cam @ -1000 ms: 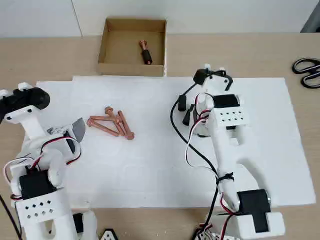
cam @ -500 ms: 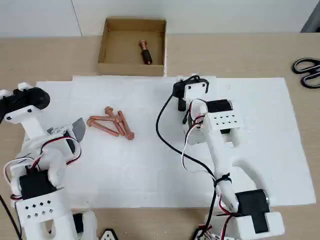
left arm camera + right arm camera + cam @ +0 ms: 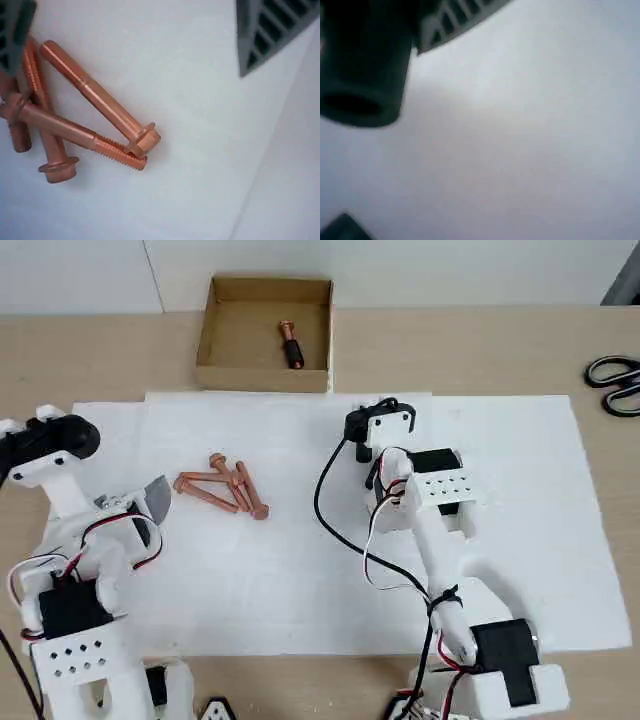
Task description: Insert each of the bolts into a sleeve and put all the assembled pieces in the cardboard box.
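Left pincer (image 3: 130, 75) is set wide apart above the white sheet (image 3: 300, 570), just beside a heap of copper bolts (image 3: 222, 489) that lie crossed on the sheet. Right pincer (image 3: 372, 470) is placed low over the middle of the sheet, with a black sleeve (image 3: 362, 75) close against it. Whether it is clamped or apart cannot be told. One assembled piece (image 3: 290, 344) is noted inside the cardboard box (image 3: 222, 335) on the bench (image 3: 100, 350). Scissors (image 3: 614, 384) are noted well apart.
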Robot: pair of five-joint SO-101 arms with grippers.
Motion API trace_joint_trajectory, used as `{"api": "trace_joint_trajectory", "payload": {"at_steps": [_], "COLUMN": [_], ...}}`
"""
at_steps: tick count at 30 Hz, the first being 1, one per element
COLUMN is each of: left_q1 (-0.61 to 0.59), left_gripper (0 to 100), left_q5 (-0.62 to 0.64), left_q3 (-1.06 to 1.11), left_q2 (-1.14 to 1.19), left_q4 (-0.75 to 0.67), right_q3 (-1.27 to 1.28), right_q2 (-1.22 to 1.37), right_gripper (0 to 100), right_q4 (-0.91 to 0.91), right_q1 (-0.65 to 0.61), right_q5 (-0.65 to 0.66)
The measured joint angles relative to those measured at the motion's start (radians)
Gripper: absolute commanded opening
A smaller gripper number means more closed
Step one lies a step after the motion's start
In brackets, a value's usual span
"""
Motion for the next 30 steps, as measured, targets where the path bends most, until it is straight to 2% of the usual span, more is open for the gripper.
{"api": "trace_joint_trajectory", "payload": {"at_steps": [6,10,30], "left_q1": [0.0,0.0,0.0], "left_gripper": [27,27,27], "left_q5": [0.0,0.0,0.0], "left_q3": [0.0,0.0,0.0], "left_q2": [0.0,0.0,0.0], "left_q4": [0.0,0.0,0.0], "right_q3": [0.0,0.003,-0.009], "right_q2": [0.0,0.0,0.052], "right_gripper": [8.7,13.0,13.1], "right_q4": [0.0,0.003,0.003], "right_q1": [0.0,-0.002,-0.002], "right_q5": [0.0,0.0,0.006]}}
